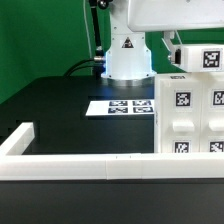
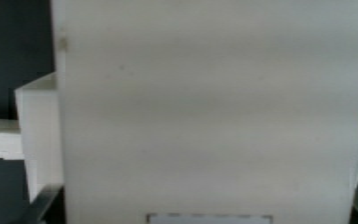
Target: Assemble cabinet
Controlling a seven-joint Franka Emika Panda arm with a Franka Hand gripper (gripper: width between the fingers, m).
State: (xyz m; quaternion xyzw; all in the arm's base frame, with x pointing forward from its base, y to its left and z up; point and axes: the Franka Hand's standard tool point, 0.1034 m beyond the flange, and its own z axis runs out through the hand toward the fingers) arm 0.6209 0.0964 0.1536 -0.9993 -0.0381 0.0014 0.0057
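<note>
The large white plastic cabinet (image 1: pixel 190 110) with black-and-white square tags stands on the black bench (image 1: pixel 55 100) at the exterior view's right, touching the near long white L-shaped rail (image 1: pixel 90 166). The gripper (image 1: pixel 172 50) is at its far top edge, and it is clenched on something.

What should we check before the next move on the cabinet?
1. Gripper open or shut: shut on something.
2. Hold on cabinet: cannot tell.
3. Cabinet upright on table: ok.
4. Rail lying on table: ok.
5. Marker board tags showing: ok.
6. Wrist view usable: not ok, a blurred white face fills it.
</note>
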